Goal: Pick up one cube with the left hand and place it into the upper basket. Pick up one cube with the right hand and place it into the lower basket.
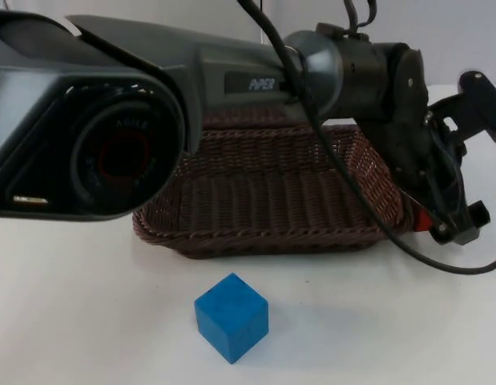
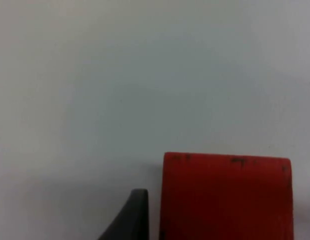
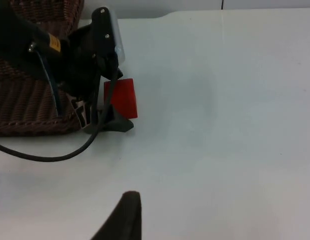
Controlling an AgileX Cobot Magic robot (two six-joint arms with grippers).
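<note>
The left gripper (image 3: 107, 117) is down on the table (image 3: 220, 100) just beside the wicker basket (image 1: 272, 192), its fingers set around the red cube (image 3: 122, 97); whether they press it I cannot tell. The blue cube (image 1: 231, 317) sits near the table's front edge, before the basket. The right gripper (image 3: 125, 220) waits above bare table; its opening cannot be told.
</note>
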